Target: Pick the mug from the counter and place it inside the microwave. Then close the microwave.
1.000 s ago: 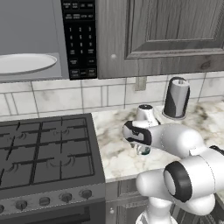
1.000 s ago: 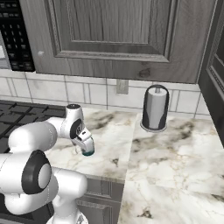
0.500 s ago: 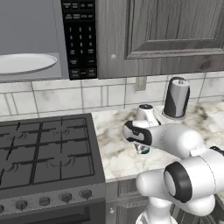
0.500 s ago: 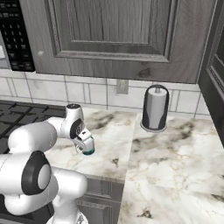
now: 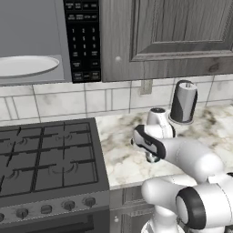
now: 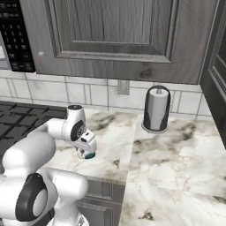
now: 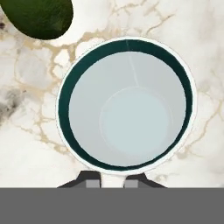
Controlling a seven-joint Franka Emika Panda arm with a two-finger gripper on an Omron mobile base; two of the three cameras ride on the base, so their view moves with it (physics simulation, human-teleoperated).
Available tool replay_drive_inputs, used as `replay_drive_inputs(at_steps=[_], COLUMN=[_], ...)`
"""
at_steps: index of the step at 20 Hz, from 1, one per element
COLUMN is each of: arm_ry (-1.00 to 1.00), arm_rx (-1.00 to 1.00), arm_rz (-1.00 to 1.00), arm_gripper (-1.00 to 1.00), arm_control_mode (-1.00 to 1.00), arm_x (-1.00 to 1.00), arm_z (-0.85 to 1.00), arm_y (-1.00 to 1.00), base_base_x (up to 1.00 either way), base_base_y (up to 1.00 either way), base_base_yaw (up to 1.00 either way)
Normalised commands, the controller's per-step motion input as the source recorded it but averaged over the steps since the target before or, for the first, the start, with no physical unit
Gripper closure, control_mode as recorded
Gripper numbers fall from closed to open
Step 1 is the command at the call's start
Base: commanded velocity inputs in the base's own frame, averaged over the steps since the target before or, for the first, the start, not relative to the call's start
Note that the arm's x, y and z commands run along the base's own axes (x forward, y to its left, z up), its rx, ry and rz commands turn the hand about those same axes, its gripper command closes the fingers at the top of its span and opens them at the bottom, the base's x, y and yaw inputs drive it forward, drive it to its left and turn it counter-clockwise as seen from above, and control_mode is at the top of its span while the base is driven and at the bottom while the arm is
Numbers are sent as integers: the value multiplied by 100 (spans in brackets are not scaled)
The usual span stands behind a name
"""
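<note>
Gripper pinched on the handle of the mug: two dark fingertips stand close together at the bottom of the hand view, straddling the handle. Jaws nearly pressed together, only the handle between them.

Mug: one. Round, open top, seen straight down. Light rim, dark teal inner wall, pale smooth floor with a fainter inner circle. It stands upright on the counter. In the right base view its teal lower part shows just under the gripper, near the counter's front edge.

One dark green rounded object lies near the mug, at the upper left of the hand view, apart from it; surface matte and slightly mottled.

Counter: white-beige marble with brown-grey veins, glossy, over grey wood cabinet fronts.

Arm: one, white with dark joints, bent low over the counter in the left base view, wrist turned down.

Behind it, one paper towel roll upright on a round base, near the tiled wall. One wall outlet on the tiles.

One gas stove left of the counter, black cast grates, row of round knobs on the front.

Microwave above the stove: one, black button panel, one white round plate visible inside. Grey wood cabinet beside it, panelled door.
</note>
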Motion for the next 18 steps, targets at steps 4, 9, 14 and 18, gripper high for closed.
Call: replay_drive_inputs(at_steps=[4, 9, 14, 18], arm_ry=[0, 0, 0, -8], arm_rx=[-4, -1, 2, 10], arm_rz=[22, 14, 1, 0], arm_gripper=[100, 100, 100, 100], arm_control_mode=[-100, -100, -100, -100], arm_x=[0, 0, 0, -8], arm_z=[57, 71, 48, 22], arm_y=[0, 0, 0, 0], base_base_x=[0, 0, 0, 0], base_base_y=[0, 0, 0, 0], base_base_yaw=[0, 0, 0, 0])
